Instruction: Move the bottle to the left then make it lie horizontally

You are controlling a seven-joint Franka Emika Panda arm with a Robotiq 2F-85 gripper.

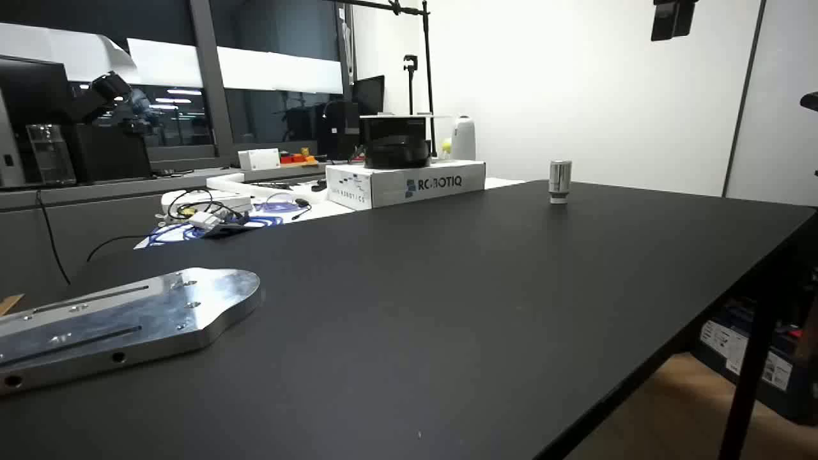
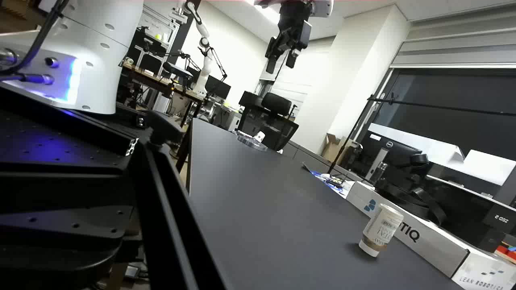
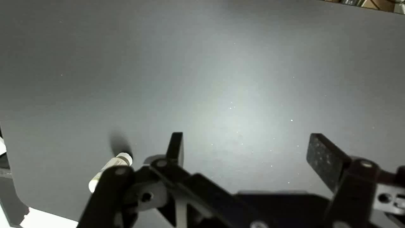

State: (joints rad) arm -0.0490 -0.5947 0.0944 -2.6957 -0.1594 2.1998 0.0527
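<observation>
The small silvery-white bottle (image 1: 560, 179) stands upright on the black table, its narrower cap end down. In an exterior view the bottle (image 2: 382, 227) shows a printed label and a brownish band above a white cap. In the wrist view the bottle (image 3: 109, 167) lies at the lower left, partly hidden behind a finger linkage. My gripper (image 2: 281, 64) is high above the table and well apart from the bottle. In the wrist view my gripper (image 3: 246, 139) has its fingers wide apart with only table between them. A dark part of it shows at the top edge in an exterior view.
A white Robotiq box (image 1: 428, 185) lies along the table's edge near the bottle, with a black object (image 1: 396, 150) on it. A silver metal plate (image 1: 140, 319) lies at the table's other end. Cables (image 1: 211, 217) lie beside the table. The robot base (image 2: 76, 60) stands alongside.
</observation>
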